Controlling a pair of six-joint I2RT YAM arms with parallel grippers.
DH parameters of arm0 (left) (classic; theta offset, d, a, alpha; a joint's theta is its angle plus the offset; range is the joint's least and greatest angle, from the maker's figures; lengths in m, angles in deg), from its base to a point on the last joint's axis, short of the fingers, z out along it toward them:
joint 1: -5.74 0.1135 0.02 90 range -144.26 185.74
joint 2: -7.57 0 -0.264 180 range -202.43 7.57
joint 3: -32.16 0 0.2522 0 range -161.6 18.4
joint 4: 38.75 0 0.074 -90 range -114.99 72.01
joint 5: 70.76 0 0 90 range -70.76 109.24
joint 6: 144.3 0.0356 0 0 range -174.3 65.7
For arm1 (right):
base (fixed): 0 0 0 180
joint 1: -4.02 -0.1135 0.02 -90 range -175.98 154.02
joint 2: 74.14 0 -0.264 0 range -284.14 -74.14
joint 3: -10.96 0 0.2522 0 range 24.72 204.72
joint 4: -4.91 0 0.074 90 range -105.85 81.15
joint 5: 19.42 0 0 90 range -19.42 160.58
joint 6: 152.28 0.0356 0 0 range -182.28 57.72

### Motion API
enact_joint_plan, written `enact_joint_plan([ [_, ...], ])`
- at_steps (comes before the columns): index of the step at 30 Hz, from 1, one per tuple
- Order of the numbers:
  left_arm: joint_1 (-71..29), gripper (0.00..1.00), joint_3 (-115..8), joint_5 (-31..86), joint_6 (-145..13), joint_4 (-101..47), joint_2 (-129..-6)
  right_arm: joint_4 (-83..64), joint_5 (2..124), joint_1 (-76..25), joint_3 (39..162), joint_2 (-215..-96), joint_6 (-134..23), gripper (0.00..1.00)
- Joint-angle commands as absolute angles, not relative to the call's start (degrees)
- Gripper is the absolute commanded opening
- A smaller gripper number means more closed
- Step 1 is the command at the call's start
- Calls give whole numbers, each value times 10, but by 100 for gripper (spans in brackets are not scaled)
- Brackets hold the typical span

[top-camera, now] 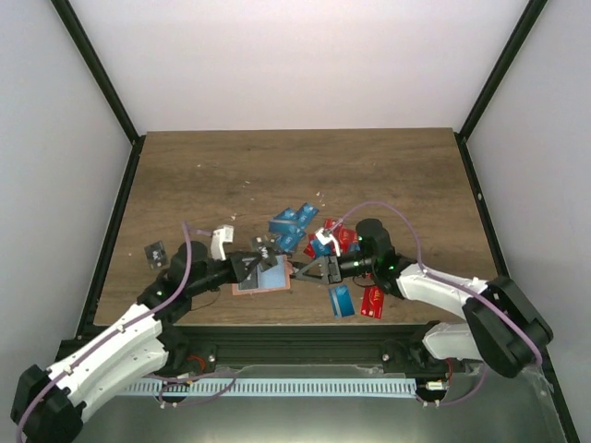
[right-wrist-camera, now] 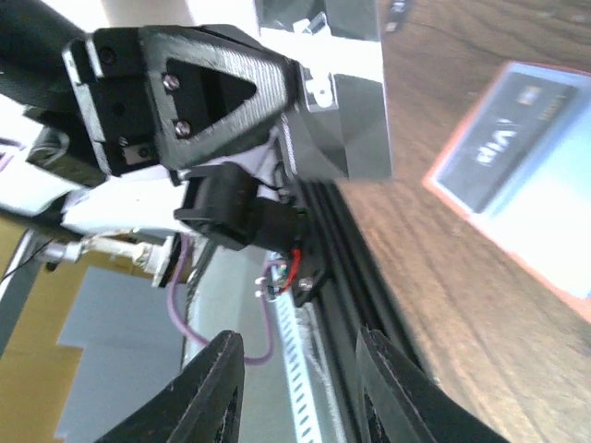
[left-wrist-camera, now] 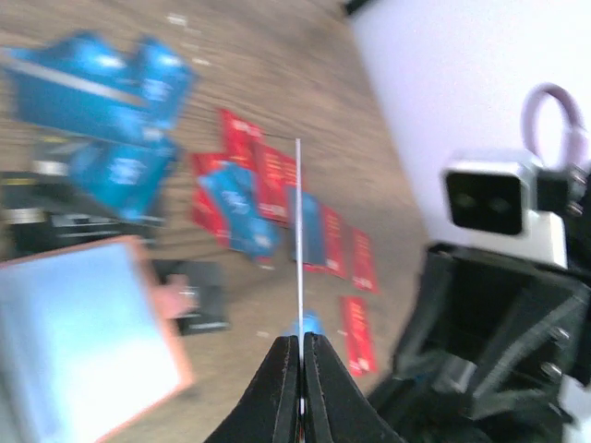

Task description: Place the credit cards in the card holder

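Note:
My left gripper (left-wrist-camera: 301, 355) is shut on a thin credit card (left-wrist-camera: 298, 231), which stands edge-on above the table. In the top view the left gripper (top-camera: 259, 257) is over the tan-orange card holder (top-camera: 259, 291), and the right gripper is just right of it. A dark grey card (right-wrist-camera: 503, 138) lies on the card holder (right-wrist-camera: 499, 242). The right gripper (right-wrist-camera: 300, 392) is open with nothing between its fingers. Several loose blue cards (top-camera: 291, 221) and red cards (top-camera: 337, 240) lie behind the grippers. The holder (left-wrist-camera: 175, 355) sits below the held card.
A blue card (top-camera: 342, 301) and a red card (top-camera: 372, 302) lie near the front edge on the right. A black card (top-camera: 155, 254) sits at the left. A small white camera mount sits on the left arm. The black frame rail (right-wrist-camera: 369, 268) runs along the table's near edge.

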State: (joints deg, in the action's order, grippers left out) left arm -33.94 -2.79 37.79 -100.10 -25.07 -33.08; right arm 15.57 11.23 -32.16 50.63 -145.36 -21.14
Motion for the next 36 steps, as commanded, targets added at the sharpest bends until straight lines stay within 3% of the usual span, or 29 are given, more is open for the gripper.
enact_joint_plan([
  [1, -265, 4, 3, 345, -998, -153, -312, 60, 190, -324, 539, -1493, -254, 36],
  [14, -201, 4, 85, 363, -1039, -220, -334, 87, 233, -348, 566, -1615, -238, 35],
  [26, -196, 4, 129, 418, -1065, -375, -437, 105, 226, -348, 578, -1665, -231, 34],
  [36, -196, 4, 130, 424, -1074, -376, -422, 106, 237, -348, 580, -1686, -235, 32],
])
